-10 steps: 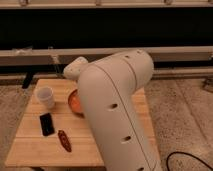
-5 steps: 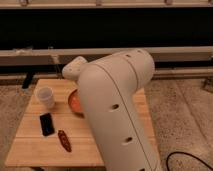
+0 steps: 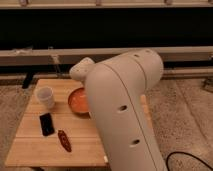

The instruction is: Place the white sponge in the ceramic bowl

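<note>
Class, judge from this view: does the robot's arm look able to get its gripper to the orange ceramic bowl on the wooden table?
Probably yes. The white arm bends over the orange ceramic bowl, with nothing visibly between them. The gripper is hidden behind the arm, and the white sponge is not visible.

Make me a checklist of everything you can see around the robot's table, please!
Surface: wooden table, pale planks, on speckled floor.
Job's things: orange ceramic bowl sits mid-table, partly hidden behind the arm; white sponge not seen.
Clutter: white cup upright at left; black flat object lying in front of it; dark red oblong item near the front edge.
End effector: not in view; only the big white robot arm shows, reaching over the table's right side.
Cables: a black cable loops on the floor at lower right.
Surroundings: dark wall with pale horizontal rails behind the table.
</note>
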Controlling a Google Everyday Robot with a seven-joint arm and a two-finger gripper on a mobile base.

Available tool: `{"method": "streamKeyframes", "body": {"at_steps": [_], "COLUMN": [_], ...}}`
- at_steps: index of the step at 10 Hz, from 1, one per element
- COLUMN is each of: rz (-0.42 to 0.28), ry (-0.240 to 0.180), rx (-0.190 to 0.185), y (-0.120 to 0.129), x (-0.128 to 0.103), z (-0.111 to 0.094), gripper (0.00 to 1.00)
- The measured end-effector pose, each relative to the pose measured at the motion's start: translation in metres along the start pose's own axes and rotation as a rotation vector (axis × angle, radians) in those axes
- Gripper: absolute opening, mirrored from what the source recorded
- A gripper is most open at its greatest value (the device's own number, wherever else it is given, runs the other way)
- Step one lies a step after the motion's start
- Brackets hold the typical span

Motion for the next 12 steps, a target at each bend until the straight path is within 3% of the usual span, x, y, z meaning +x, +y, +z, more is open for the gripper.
{"method": "streamKeyframes", "body": {"at_steps": [4,6,8,12], "rz": [0.215,0.325,0.394,0.445], "ry": [-0.024,-0.044,-0.062,-0.061], "rx": [-0.078,-0.148,-0.224,-0.299], "y": [-0.053,-0.078,-0.09,-0.102], "x": [0.053,0.069,0.065,0.05], "z": [0.042,0.066,0.092,0.127], "gripper": [0.96,0.96,0.96,0.96]}}
